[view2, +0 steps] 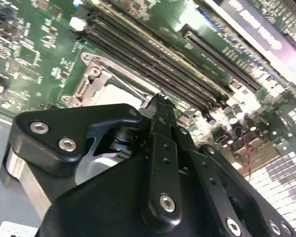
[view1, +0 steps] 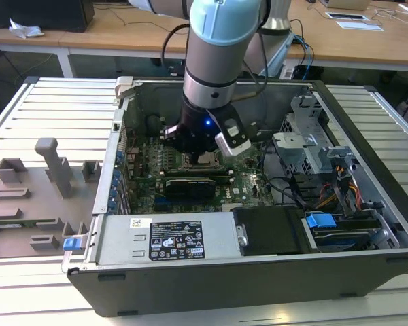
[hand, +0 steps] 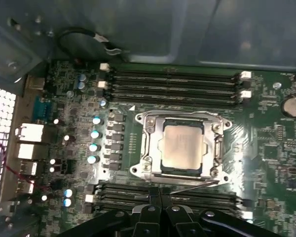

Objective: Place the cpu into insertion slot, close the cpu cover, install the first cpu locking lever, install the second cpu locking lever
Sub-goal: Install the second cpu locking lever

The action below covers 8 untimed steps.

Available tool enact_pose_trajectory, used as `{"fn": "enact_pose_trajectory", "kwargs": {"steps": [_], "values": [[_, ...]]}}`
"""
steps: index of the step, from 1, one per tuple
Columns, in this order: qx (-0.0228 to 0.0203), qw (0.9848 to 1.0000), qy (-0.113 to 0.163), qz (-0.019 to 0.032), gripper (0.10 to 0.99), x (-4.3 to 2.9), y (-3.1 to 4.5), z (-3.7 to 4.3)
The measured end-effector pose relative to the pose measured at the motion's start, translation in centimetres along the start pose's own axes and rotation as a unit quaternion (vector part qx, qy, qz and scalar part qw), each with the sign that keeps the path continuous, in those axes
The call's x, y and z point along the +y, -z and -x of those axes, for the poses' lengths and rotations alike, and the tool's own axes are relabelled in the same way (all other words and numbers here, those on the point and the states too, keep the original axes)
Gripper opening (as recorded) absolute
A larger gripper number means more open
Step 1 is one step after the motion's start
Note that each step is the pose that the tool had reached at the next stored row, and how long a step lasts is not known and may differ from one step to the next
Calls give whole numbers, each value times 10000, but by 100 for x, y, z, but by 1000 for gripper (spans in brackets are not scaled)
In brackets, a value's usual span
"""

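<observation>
The pale, smooth metal cpu (hand: 183, 144) lies flat in the square insertion slot (hand: 149, 148) on the green motherboard (hand: 266, 133), framed by the thin silvery cpu cover (hand: 216, 129), between rows of long black memory slots (hand: 172, 84). The black gripper (hand: 160, 195) hangs just beside the slot's edge, its fingers pressed together, clenched on nothing. The arm (view1: 214, 61) hides part of the slot in the exterior view, inside the open computer case (view1: 258, 272).

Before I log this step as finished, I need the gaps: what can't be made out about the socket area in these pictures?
- Exterior view: the gripper hides part of the insertion slot.
- Second wrist view: the claw body blocks most of the cpu.
- First wrist view: whether the cpu cover is latched over the cpu cannot be told; the levers are too thin.
</observation>
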<state>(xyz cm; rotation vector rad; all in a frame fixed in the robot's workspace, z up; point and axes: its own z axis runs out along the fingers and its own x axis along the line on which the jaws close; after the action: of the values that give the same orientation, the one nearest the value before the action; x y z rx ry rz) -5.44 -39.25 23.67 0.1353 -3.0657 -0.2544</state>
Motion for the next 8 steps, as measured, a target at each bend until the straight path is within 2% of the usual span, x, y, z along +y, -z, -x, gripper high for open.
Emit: {"fn": "enact_pose_trajectory", "kwargs": {"steps": [3,8], "values": [[-4,10000,17,66,106,-38,-48,-37],[12,9999,113,83,106,-54,-156,-61]]}}
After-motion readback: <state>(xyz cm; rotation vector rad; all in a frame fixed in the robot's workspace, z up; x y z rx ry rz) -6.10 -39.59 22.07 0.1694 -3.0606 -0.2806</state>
